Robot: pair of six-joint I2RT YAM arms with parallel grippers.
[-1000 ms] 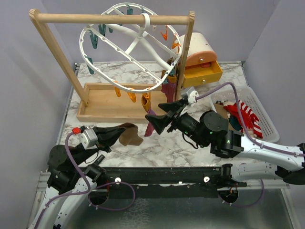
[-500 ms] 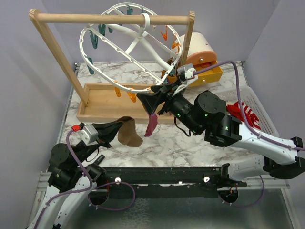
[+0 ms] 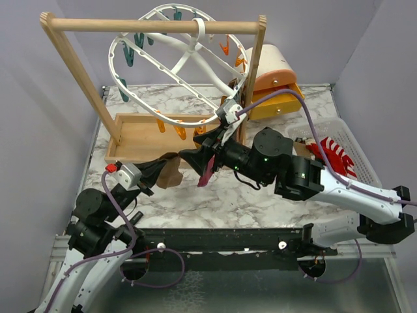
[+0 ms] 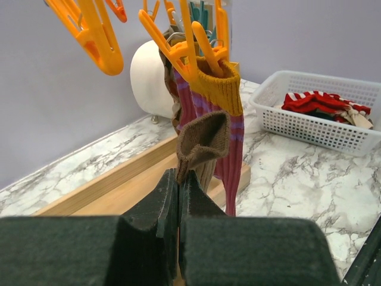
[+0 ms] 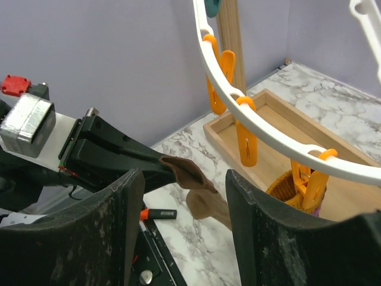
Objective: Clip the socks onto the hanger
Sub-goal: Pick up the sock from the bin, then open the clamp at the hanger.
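Tan-brown knitted sock (image 3: 172, 175) hangs pinched in the left gripper (image 3: 158, 171), held up above the marble table (image 3: 260, 199). Meanwhile the right gripper (image 3: 190, 158) has swung left to just beside it, below the large white plastic ring hanger (image 3: 184, 122).

On the left wrist, the jaws are clamped tight on the sock's edge. Its cuff stands up near a maroon striped sock (image 4: 233, 152) already held by an orange clip (image 4: 191, 44).

On the right wrist, the fingers are spread wide and empty, with the sock just ahead of them. A handover or a shared lift to a free clip looks likely next.

No text, label, brand or number is readable anywhere.
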